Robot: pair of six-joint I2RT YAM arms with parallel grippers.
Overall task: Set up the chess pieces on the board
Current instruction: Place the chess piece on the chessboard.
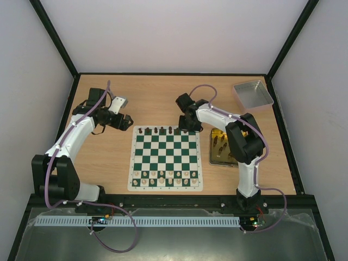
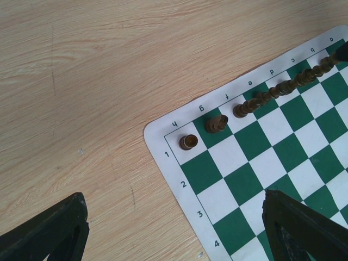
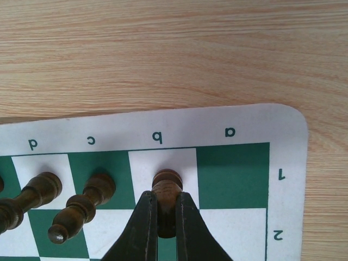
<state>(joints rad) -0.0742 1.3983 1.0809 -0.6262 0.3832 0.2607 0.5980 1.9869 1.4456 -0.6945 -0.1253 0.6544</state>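
Right end effector pinches a dark chess piece; left end effector hangs wide open.

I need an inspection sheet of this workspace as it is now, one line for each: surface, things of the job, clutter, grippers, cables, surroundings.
surface: wooden table, faint marks in the left wrist view.
job's things: board lies flat; dark pieces stand along its far row; square a1 has no piece; more dark ones lie in the gold tin.
clutter: pale pieces on the near two rows; grey tray at far right.
grippers: left gripper open, holding nothing, near the board's far left corner; right gripper shut on a dark piece at square b1.
cables: purple cables run along both arms.
surroundings: white walls, black frame.
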